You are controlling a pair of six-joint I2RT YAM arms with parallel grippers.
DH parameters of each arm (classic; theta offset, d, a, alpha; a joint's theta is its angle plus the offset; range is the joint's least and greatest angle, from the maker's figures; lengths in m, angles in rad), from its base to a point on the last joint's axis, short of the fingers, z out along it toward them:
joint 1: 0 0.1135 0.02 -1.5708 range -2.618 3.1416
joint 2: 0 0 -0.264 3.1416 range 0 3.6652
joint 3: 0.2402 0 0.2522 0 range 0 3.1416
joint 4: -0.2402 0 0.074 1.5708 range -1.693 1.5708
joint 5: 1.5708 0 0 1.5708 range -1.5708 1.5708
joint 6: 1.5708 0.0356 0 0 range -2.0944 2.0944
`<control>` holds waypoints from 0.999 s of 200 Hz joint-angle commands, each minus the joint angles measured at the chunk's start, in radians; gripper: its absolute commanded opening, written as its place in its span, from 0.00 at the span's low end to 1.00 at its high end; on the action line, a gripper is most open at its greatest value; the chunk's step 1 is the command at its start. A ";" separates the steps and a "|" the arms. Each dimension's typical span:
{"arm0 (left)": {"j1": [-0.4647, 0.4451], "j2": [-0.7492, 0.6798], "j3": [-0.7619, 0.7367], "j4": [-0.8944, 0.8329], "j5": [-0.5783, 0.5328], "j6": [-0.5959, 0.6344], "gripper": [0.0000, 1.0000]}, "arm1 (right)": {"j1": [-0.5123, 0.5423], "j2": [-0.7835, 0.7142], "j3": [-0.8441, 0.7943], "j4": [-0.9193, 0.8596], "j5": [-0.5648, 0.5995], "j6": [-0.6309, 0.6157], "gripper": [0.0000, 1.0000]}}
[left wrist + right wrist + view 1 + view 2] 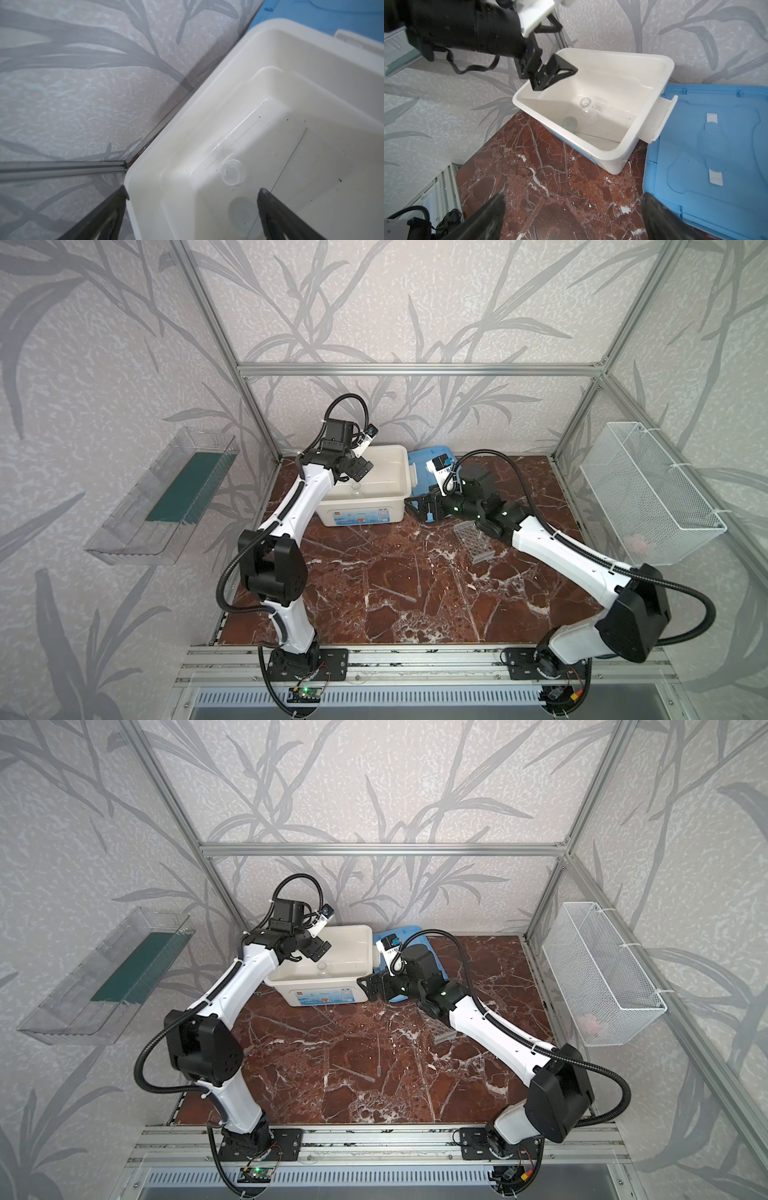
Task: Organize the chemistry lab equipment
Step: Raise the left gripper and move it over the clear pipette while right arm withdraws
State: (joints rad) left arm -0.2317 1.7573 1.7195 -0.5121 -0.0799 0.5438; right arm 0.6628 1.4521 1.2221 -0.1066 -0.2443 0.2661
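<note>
Reddish-brown marble table (415, 614), leaf-pattern walls, aluminium frame. White tub (365, 512) sits at the back, left of centre. Its blue lid (419, 457) lies flat on the table just beside the tub's right end.

Left gripper (193, 191) hangs over the tub's left end, above the rim. Its jaws are spread wide with nothing between them, and the left wrist view shows the same (550, 76).

Small clear glass jar (587, 110) is inside the tub on the floor, near the left end and upright. It shows in both top views (358, 489) (323, 968), and the left wrist view looks down its mouth (232, 172). Small round clear dish (570, 123) lies flat on the tub floor just beside the jar. A thin straight line across the tub floor looks like a thin rod (593, 136), but it is hard to be sure.

Right gripper (572, 195) is well above the table by the tub's front right corner and the lid. Its jaws are wide apart and it holds nothing; it is also seen in a top view (424, 508).

Clear grid-holed rack (473, 541) is on the table, partly under the right arm. Two droppers lie mid-table, one pointing front to back (417, 572) and one slanted (392, 591), their ends close together.

White wire basket (648, 493) is on the right wall, clear bin (166, 497) on the left wall.
</note>
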 commanded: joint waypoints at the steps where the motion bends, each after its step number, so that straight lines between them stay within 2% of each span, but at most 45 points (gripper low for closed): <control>1: -0.043 -0.081 -0.025 0.022 -0.098 -0.258 1.00 | 0.000 -0.058 -0.021 -0.063 0.009 0.021 0.99; 13: -0.063 -0.119 -0.018 -0.038 -0.110 -0.381 0.99 | 0.000 -0.073 -0.025 -0.100 0.001 0.021 0.99; 25: -0.072 -0.161 -0.022 -0.092 -0.057 -0.469 0.99 | 0.001 -0.090 -0.033 -0.128 -0.012 0.003 0.99; 51: -0.079 -0.309 -0.142 -0.058 0.111 -0.765 0.99 | 0.016 -0.145 -0.062 -0.224 0.007 -0.045 0.99; 78: -0.126 -0.461 -0.282 -0.070 0.152 -1.060 0.99 | 0.024 -0.228 -0.120 -0.309 0.071 -0.059 0.99; 89: -0.140 -0.503 -0.303 -0.115 0.175 -1.105 0.99 | 0.025 -0.265 -0.126 -0.353 0.074 -0.079 0.99; 113: -0.170 -0.583 -0.348 -0.233 0.090 -1.227 0.98 | 0.027 -0.324 -0.147 -0.425 0.065 -0.137 0.99; 141: -0.188 -0.619 -0.461 -0.265 0.233 -1.434 0.94 | 0.029 -0.370 -0.200 -0.453 0.051 -0.159 0.99; 173: -0.304 -0.637 -0.568 -0.386 0.083 -1.732 0.82 | 0.044 -0.388 -0.247 -0.452 0.035 -0.160 0.99; 200: -0.376 -0.591 -0.659 -0.377 0.104 -1.957 0.77 | 0.060 -0.371 -0.257 -0.446 0.048 -0.156 0.99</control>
State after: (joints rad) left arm -0.5606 1.1358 1.1141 -0.8303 0.0605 -1.1107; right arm 0.7067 1.0752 0.9699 -0.5426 -0.1993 0.1219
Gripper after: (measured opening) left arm 0.782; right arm 0.991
